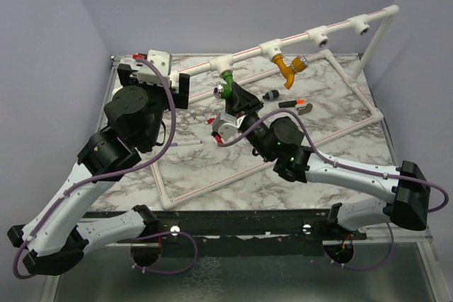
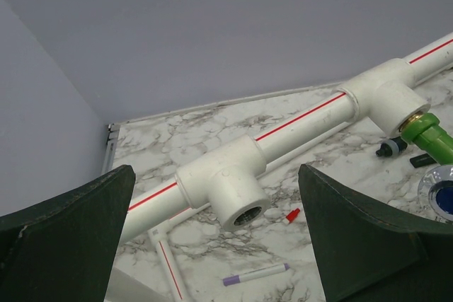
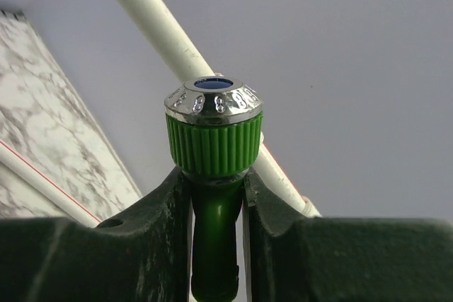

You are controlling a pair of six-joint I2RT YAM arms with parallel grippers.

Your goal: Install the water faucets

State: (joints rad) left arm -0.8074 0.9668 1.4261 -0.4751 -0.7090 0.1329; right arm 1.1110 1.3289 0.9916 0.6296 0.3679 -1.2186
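Observation:
The green water faucet (image 1: 226,80) hangs from a T-socket of the white red-striped pipe frame (image 1: 248,53), its silvery round end (image 3: 213,98) facing the right wrist camera. My right gripper (image 3: 216,179) is shut on the green faucet's neck, just below its ribbed collar. The mustard-orange faucet (image 1: 289,70) sits in the socket further right. My left gripper (image 2: 216,175) stands wide open on either side of an empty T-socket (image 2: 228,190) near the frame's left end, touching nothing. The green faucet (image 2: 429,139) shows at the right edge of the left wrist view.
A purple pen (image 2: 256,274) and a small red cap (image 2: 291,215) lie on the marble table (image 1: 212,167) under the left gripper. Small dark parts (image 1: 269,95) lie near the orange faucet. The frame's lower white pipes (image 1: 205,185) run across the table.

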